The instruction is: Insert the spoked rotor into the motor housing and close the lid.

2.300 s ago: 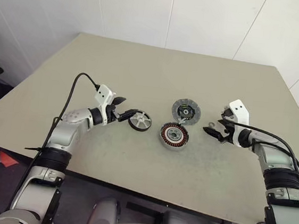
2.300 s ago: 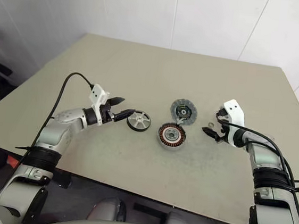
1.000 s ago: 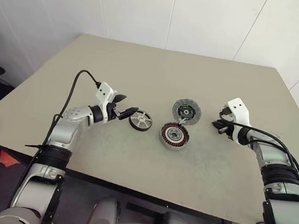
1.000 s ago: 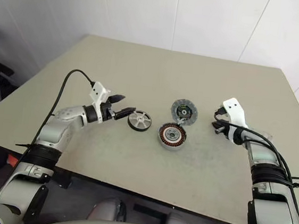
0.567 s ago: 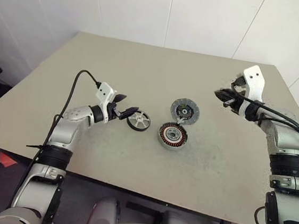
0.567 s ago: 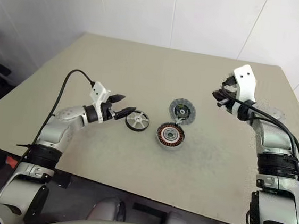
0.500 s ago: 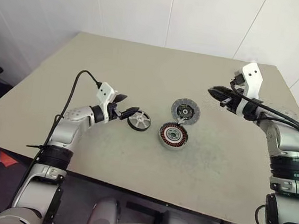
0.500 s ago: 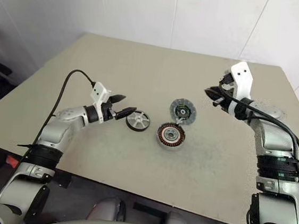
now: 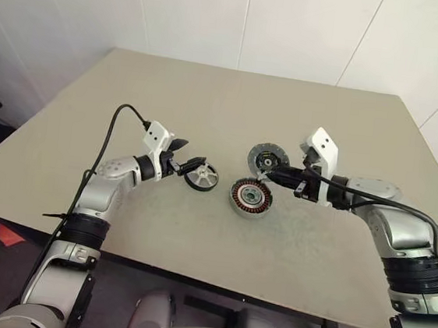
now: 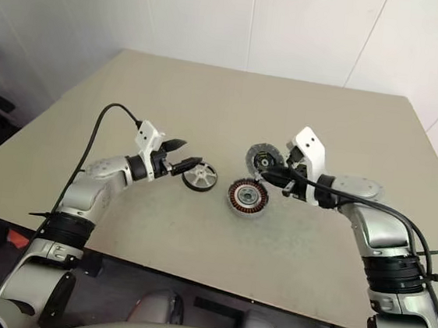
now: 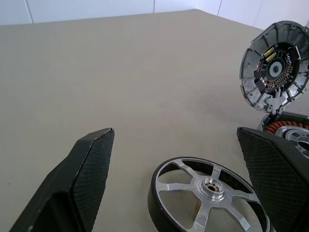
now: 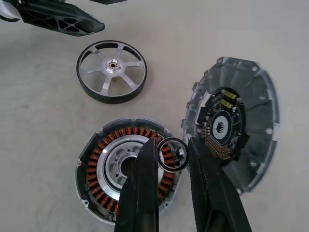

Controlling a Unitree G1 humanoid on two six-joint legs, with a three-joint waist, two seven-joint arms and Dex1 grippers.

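Note:
The spoked rotor (image 9: pixel 203 179) lies flat on the table, black-rimmed with silver spokes. My left gripper (image 9: pixel 191 153) is open just left of it, and in the left wrist view the rotor (image 11: pixel 207 193) sits between the wide-apart fingers (image 11: pixel 91 164). The motor housing (image 9: pixel 251 198) shows copper windings, and its lid (image 9: pixel 264 159) stands open and tilted behind it. My right gripper (image 12: pixel 171 145) hovers over the housing (image 12: pixel 128 166), shut on a small black ring (image 12: pixel 173 153), close beside the lid (image 12: pixel 231 125).
The beige table (image 9: pixel 210 100) has bare room all round the parts. Its front edge is near and its far edge meets white wall panels. A black cable (image 9: pixel 108 133) loops up from my left arm.
My right arm rose from the table at the right and swung left, bringing the small ring over the housing. The left arm has kept still.

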